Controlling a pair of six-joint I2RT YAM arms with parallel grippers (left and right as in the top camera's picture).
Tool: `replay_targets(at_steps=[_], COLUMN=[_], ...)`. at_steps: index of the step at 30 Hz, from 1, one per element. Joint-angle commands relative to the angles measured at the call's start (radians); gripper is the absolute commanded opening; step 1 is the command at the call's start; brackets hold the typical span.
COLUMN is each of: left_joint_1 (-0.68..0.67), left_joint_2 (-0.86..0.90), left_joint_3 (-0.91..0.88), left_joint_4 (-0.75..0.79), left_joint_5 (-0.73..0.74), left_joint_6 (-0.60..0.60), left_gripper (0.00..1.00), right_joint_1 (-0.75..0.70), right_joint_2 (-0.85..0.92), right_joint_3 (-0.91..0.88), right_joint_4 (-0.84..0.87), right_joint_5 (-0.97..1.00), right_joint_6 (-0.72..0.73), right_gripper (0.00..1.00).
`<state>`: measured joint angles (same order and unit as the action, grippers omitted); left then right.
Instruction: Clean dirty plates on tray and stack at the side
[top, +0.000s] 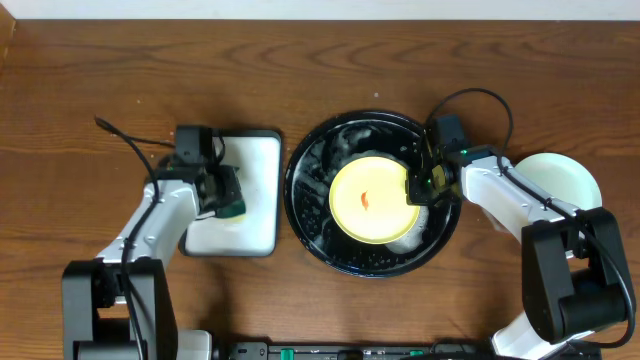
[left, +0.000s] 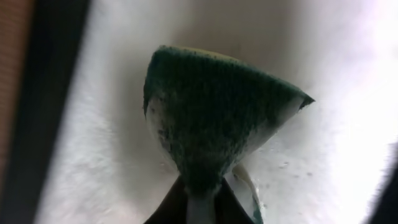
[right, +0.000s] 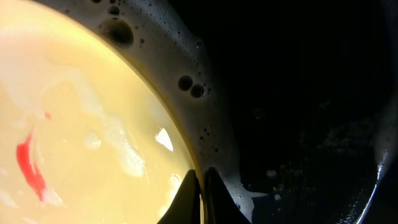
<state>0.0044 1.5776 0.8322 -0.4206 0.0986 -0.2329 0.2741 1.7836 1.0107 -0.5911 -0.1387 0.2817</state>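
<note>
The pale yellow plate (top: 368, 200) with a red-orange smear lies in the foamy black tray (top: 308, 215). My right gripper (top: 415, 187) is shut on the plate's right rim. In the right wrist view the jaws (right: 200, 186) pinch the yellow plate's (right: 81, 118) edge, with foam and the black tray (right: 311, 93) beside it. My left gripper (top: 227, 197) is shut on a green sponge (left: 211, 124), held over the white rectangular tray (top: 258, 170). Pale mint-green plates (top: 565, 178) sit at the far right, partly hidden by my right arm; I cannot tell how many.
The white rectangular tray with a dark rim (left: 336, 74) lies left of the black tray on the brown wooden table (top: 100, 80). Cables loop from both arms above the table.
</note>
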Motion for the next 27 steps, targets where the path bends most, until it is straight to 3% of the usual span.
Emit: replay_targets(at_steps=[1,12,22,27], left_joint_1=[-0.001,-0.001,-0.002,-0.016], left_joint_2=[0.007,0.090,0.021,-0.005], left_joint_3=[-0.067,-0.054,0.241,0.360], left_joint_4=[0.066,-0.019,-0.296,-0.333], left_joint_5=[0.022,0.108,0.143,0.332], left_joint_6=[0.010,-0.045,-0.030,-0.034], left_gripper=[0.08,0.08,0.08,0.08], right_joint_1=[-0.007,-0.007,-0.007,-0.007], right_joint_2=[-0.012,-0.012,-0.012,-0.012], right_joint_3=[-0.010,-0.010,-0.010,-0.010], right_joint_4=[-0.002,-0.002,0.005,0.014], right_joint_5=[0.037,0.037,0.037,0.037], right_joint_6=[0.010,0.010,0.010,0.010], right_gripper=[0.01,0.01,0.01,0.01])
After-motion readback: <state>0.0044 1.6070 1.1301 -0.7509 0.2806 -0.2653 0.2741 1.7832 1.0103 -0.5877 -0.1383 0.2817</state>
